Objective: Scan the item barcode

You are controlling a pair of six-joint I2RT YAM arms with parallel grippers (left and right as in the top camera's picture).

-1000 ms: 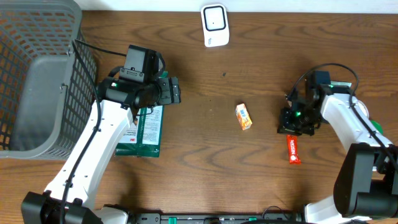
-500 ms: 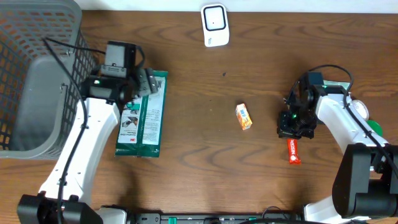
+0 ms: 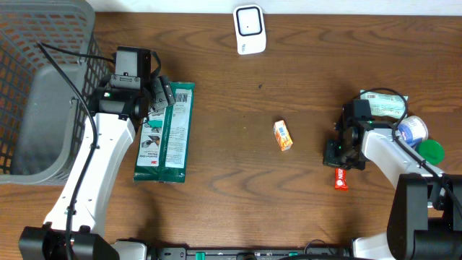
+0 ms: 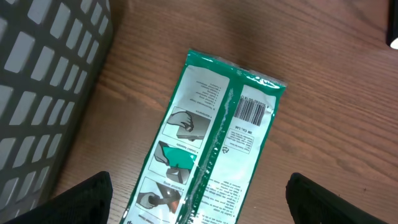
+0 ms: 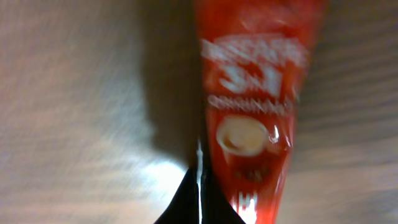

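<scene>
The white barcode scanner stands at the table's far edge. A green packet lies flat at the left, and the left wrist view shows it printed side up with its barcode showing. My left gripper hovers open over the packet's far end, holding nothing. A red coffee stick lies at the right. My right gripper is shut, its tips low at the stick's left edge with nothing between them.
A grey mesh basket fills the far left. A small orange box lies mid-table. Behind the right arm sit a green-and-white packet, a can and a green lid.
My left arm has swung left and back, uncovering the green packet. My right gripper has slid toward the near edge onto the red stick's top end, uncovering the items behind it.
</scene>
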